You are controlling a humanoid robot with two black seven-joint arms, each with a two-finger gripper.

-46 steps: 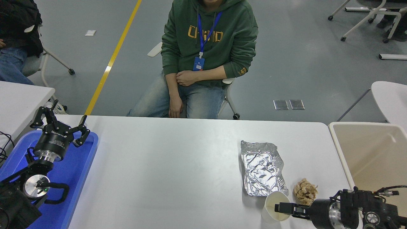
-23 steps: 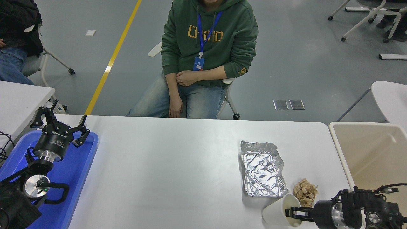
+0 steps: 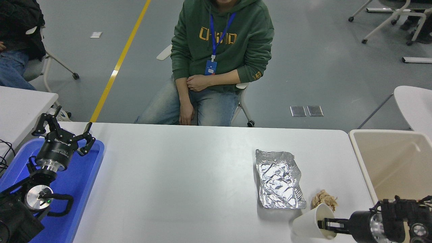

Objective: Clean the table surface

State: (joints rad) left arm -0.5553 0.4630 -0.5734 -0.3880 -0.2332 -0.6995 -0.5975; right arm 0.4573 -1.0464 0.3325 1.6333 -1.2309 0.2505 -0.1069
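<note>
The table surface (image 3: pixel 189 182) is a wide white top. On its right side lie a flattened foil tray (image 3: pixel 278 179) and a crumpled brown paper ball (image 3: pixel 324 199). A white paper cup (image 3: pixel 312 222) is tilted off the table at the lower right, with my right gripper (image 3: pixel 326 225) shut on its rim, one finger inside the mouth. My left gripper (image 3: pixel 64 130) is parked open over the blue tray (image 3: pixel 84 175) at the lower left.
A beige bin (image 3: pixel 391 162) stands against the table's right end. A person in a green hoodie (image 3: pixel 221 50) sits at the far side, hands in lap. A smaller white table (image 3: pixel 20 101) shows at the left edge.
My right gripper has carried the paper cup to the right, lifting and tipping it from upright to tilted. The cup now partly covers the paper ball. The left arm has not moved.
</note>
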